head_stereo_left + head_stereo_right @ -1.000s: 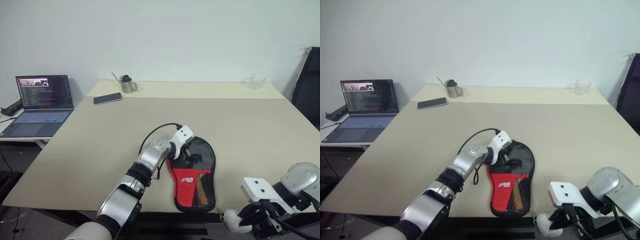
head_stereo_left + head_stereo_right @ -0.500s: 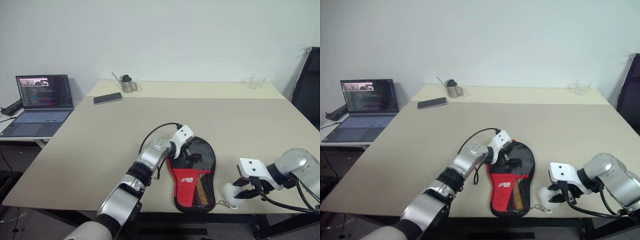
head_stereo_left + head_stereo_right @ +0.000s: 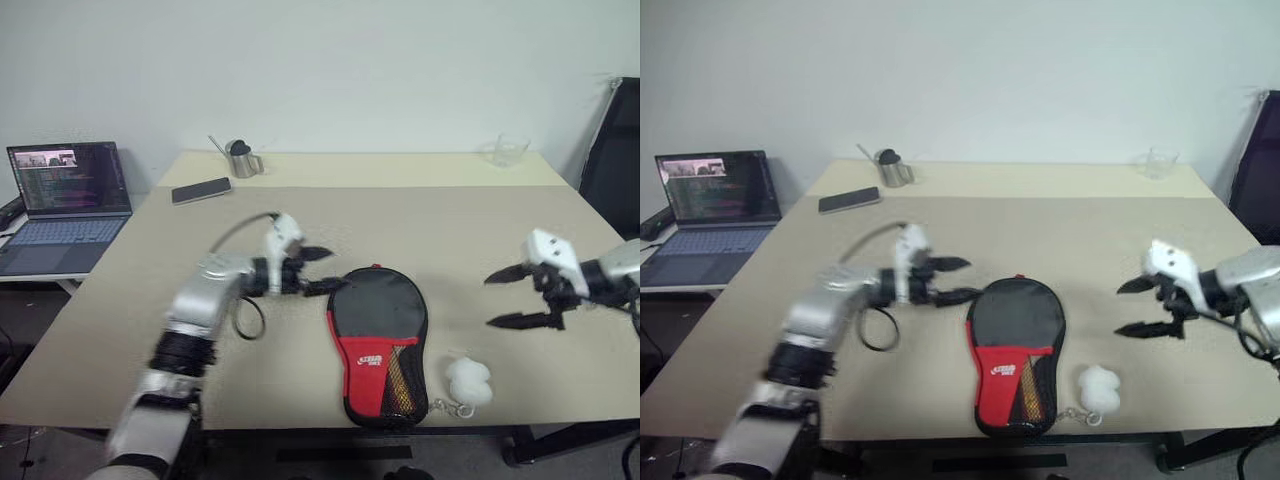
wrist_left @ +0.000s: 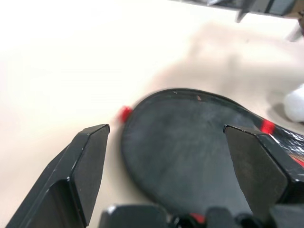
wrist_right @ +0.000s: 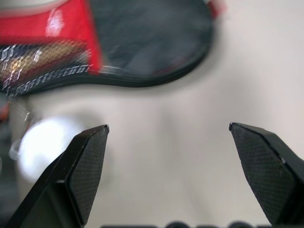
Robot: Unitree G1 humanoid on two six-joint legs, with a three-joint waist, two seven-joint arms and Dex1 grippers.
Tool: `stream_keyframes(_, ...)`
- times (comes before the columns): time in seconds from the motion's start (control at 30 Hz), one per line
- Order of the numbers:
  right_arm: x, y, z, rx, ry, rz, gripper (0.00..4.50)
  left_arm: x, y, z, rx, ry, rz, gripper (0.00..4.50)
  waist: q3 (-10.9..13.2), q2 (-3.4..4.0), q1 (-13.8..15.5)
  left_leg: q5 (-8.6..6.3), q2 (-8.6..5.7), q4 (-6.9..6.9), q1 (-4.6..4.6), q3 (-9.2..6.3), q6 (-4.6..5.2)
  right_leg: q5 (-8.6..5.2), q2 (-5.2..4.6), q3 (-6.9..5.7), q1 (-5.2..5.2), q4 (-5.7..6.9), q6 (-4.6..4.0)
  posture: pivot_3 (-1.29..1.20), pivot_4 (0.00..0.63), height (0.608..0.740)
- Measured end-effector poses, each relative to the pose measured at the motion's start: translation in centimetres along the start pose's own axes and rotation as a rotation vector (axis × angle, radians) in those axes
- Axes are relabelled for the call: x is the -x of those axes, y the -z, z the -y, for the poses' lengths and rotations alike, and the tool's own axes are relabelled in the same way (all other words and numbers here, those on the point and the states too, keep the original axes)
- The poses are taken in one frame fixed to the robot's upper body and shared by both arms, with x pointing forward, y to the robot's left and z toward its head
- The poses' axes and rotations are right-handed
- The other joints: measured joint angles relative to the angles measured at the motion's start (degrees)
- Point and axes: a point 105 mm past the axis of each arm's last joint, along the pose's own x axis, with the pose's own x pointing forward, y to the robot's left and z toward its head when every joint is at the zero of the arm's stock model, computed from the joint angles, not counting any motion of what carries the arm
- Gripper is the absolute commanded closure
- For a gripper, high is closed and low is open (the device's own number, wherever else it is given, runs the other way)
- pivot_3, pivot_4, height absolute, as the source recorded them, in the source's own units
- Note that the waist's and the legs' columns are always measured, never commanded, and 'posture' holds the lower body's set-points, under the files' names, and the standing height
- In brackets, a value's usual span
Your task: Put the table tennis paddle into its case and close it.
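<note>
The case (image 3: 378, 340) lies flat on the table near its front edge, black round end away from me, red panel and mesh pocket toward me. Its white pom-pom (image 3: 468, 380) rests on the table just right of the case's narrow end, on a short chain. The paddle is hidden from view. My left gripper (image 3: 325, 270) hovers open just left of the case's round end (image 4: 190, 142), touching nothing. My right gripper (image 3: 490, 300) hangs open above the table, well to the right of the case (image 5: 142, 42) and farther back than the pom-pom (image 5: 42, 142).
A laptop (image 3: 65, 195) sits on a side table at the left. A phone (image 3: 200, 190) and a metal cup (image 3: 238, 160) lie at the back left, a clear glass (image 3: 505, 150) at the back right. A black chair (image 3: 610, 150) stands by the right edge.
The right gripper let go of the pom-pom, opened and rose to the right; the pom-pom now lies on the table. The left gripper lifted off the case and swung left. The camera shifted.
</note>
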Motion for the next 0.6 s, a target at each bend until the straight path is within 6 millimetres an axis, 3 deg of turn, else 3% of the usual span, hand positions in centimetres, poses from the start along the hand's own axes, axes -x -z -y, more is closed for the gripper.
stream_keyframes(0.1,1.9,1.0,1.4,-0.111,0.05,0.055,0.03,5.1,1.2,-0.4,0.043,-0.056,-0.066,0.27,0.1,0.08,0.2,-0.05,-0.02,-0.01,-0.3,0.0,0.02,-0.05,-0.05,-0.04,-0.25,-0.04,-0.06,0.0,0.15,0.74)
stream_keyframes(0.27,4.7,1.7,2.5,-0.197,0.113,0.107,0.03,10.4,2.0,-0.2,0.076,-0.107,-0.147,0.27,0.3,0.24,0.9,-0.07,-0.07,0.02,-0.4,-0.03,0.06,-0.06,-0.11,-0.11,-0.29,-0.02,-0.08,0.0,0.15,0.74)
stream_keyframes(0.4,7.1,2.0,2.1,-0.194,0.166,0.105,0.03,12.3,1.8,-0.6,0.07,-0.147,-0.127,0.27,0.3,0.35,1.0,-0.07,-0.03,0.01,-0.36,-0.01,0.06,-0.08,-0.1,-0.13,-0.27,0.02,-0.09,0.0,0.15,0.74)
stream_keyframes(0.6,6.5,0.6,-0.3,-0.136,0.091,0.128,0.03,13.4,2.5,-1.7,0.085,-0.219,-0.124,0.27,0.3,0.4,0.1,-0.07,0.0,0.03,-0.28,0.1,0.07,-0.07,-0.07,-0.03,-0.28,0.17,-0.08,0.0,0.15,0.74)
